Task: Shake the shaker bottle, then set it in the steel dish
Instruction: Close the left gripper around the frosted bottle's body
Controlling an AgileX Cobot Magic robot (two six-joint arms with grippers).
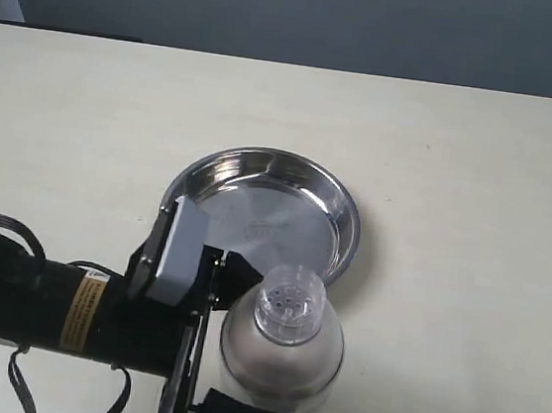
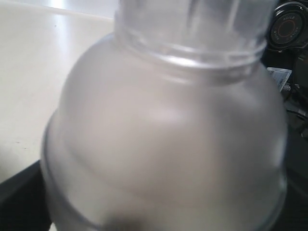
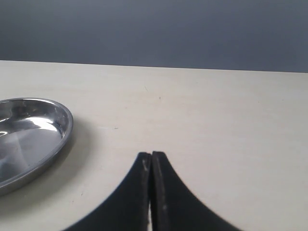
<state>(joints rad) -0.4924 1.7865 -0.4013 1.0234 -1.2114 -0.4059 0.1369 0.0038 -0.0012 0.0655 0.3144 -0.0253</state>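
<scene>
The shaker bottle (image 1: 282, 342) stands upright at the near edge of the exterior view, its perforated cap facing up. My left gripper (image 1: 252, 348) is open around the shaker bottle, one black finger (image 1: 244, 268) behind it and one in front. The bottle (image 2: 163, 139) fills the left wrist view. Just beyond it lies the steel dish (image 1: 345, 209), empty and shiny. Over bare table, my right gripper (image 3: 151, 156) is shut on nothing, with the steel dish (image 3: 67, 125) off to one side.
The cream table (image 1: 480, 170) stretches wide around the dish. A grey wall (image 1: 308, 16) runs behind its far edge. Black cables (image 1: 22, 382) trail from the left arm near the front edge.
</scene>
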